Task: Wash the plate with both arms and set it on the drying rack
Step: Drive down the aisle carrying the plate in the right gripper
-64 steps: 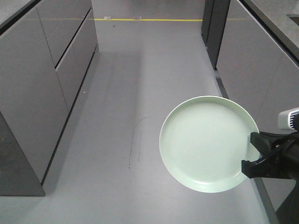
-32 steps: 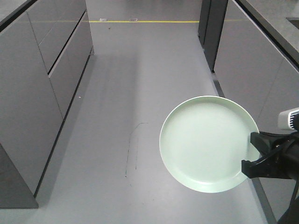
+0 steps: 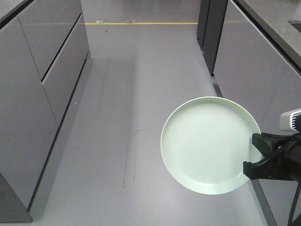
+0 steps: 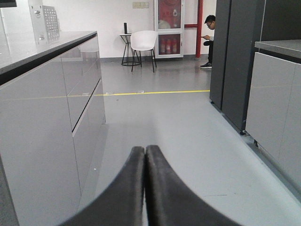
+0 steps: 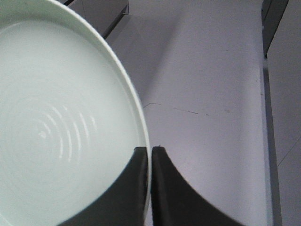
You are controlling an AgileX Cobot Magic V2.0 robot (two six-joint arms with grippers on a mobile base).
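Observation:
The pale mint-green plate hangs in the air over the grey floor, face toward the front camera, held by its right rim. My right gripper is shut on that rim; in the right wrist view the plate fills the left side and its edge runs between the two black fingers of the right gripper. My left gripper is shut with nothing in it, pointing down the aisle. The drying rack is on the left counter top, at the upper left of the left wrist view.
Grey cabinets line the aisle's left side; a dark column and grey counter units line the right. A yellow floor line crosses far ahead. A white chair and a seated person are at the far end.
The floor and cabinets have slid down and outward in the front view, so the base has rolled forward along the aisle. The plate and right gripper keep the same place in frame.

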